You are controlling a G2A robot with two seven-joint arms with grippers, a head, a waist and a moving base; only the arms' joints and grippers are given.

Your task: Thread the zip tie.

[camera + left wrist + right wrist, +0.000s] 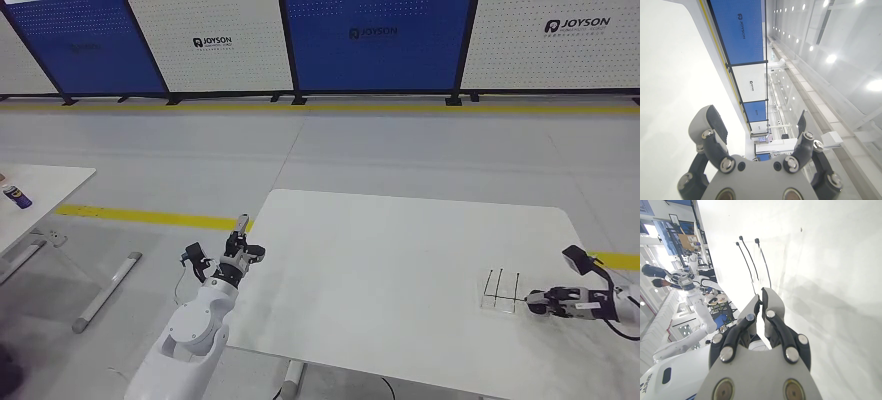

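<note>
Right end effector [761, 294] pressed together on the head end of one zip tie [745, 262], pinch point hidden between the pads. Other zip ties [764, 262] alongside, heads farthest ahead on the white counter [829, 256]. Left end effector [761, 121] spread apart, holding nothing, counter edge just beside.

Top camera's up on the robot, gazing down and out across the counter [400, 290] to the panel wall [375, 45]. Left wrist camera sits tight behind the left claw [759, 117], tipped up along that same wall toward the ceiling. Right wrist camera hugs the right claw [761, 294], low over the counter, sharing the zip ties [752, 262] with the top view.
</note>
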